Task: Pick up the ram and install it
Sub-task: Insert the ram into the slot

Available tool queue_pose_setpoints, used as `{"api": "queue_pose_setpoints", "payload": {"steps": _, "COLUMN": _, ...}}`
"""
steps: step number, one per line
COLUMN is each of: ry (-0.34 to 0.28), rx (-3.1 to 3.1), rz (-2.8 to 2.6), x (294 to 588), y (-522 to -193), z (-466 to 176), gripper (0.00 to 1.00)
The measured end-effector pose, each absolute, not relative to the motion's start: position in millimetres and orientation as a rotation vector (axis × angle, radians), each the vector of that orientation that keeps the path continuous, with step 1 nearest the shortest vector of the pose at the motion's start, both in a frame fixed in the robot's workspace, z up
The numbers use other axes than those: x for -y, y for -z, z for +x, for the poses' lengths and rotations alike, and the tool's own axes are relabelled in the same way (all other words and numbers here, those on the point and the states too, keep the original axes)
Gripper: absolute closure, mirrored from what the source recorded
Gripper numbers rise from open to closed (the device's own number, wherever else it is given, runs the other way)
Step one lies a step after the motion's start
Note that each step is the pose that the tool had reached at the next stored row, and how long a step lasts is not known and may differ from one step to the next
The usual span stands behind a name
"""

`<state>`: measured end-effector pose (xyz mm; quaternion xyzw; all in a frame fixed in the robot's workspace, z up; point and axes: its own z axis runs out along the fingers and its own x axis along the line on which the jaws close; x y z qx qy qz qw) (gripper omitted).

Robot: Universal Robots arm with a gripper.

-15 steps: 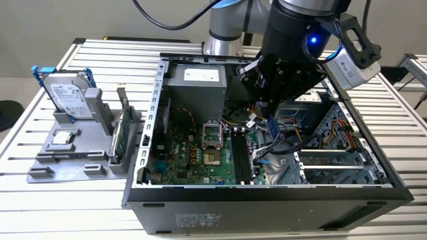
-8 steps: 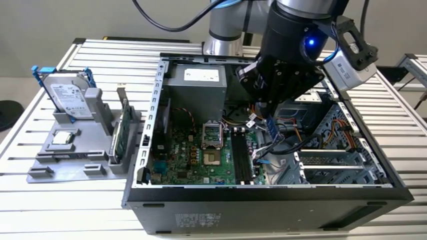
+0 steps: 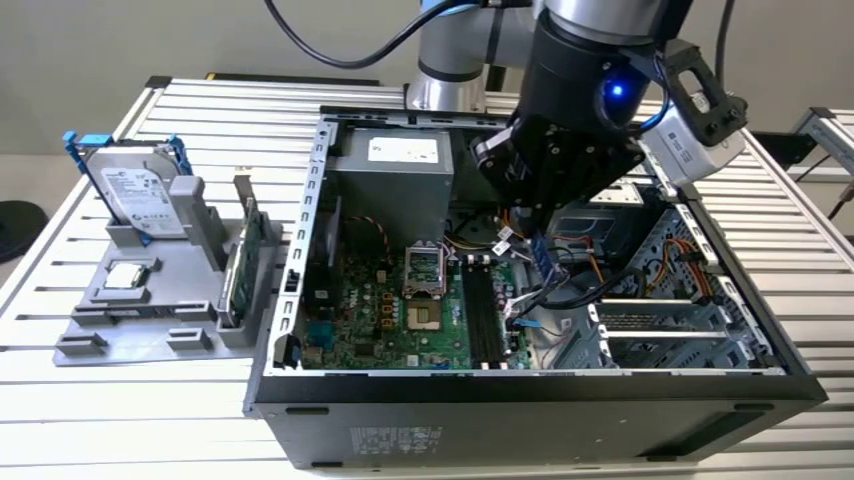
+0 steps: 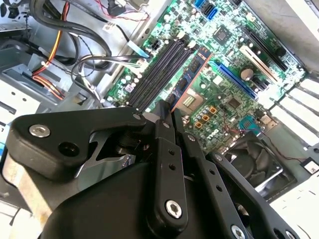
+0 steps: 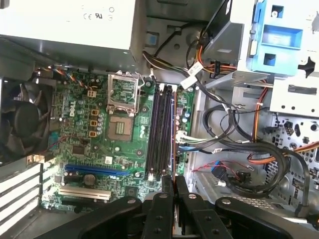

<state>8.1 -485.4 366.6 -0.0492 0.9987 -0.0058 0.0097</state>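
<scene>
The ram (image 4: 192,74) is a thin dark blue stick with an orange-gold edge, and my gripper (image 4: 169,112) is shut on one end of it. It reaches out from the black fingers (image 5: 167,194) over the motherboard inside the open computer case (image 3: 314,250). In the first wrist view the ram (image 5: 174,134) is seen edge-on, running parallel to the black memory slots (image 5: 158,132) along their side away from the processor socket. I cannot tell whether it touches a slot. In the exterior view my gripper (image 3: 534,240) hangs low inside the case above the slots (image 3: 483,310).
Bundled cables (image 5: 249,164) and a drive cage (image 5: 279,45) lie close beside the slots. The processor socket (image 5: 122,94), a fan (image 5: 25,119) and the power supply (image 3: 394,170) surround them. Outside the case, a grey fixture (image 3: 134,320) holds a hard drive in a blue frame (image 3: 134,195) and a green expansion card (image 3: 240,265).
</scene>
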Motion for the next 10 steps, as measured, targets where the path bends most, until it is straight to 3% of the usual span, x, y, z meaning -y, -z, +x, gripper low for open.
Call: {"api": "queue_pose_setpoints", "payload": {"steps": 10, "ry": 0.019, "rx": -3.114, "rz": -0.153, "x": 483.2, "y": -360.6, "z": 8.1, "gripper": 1.00}}
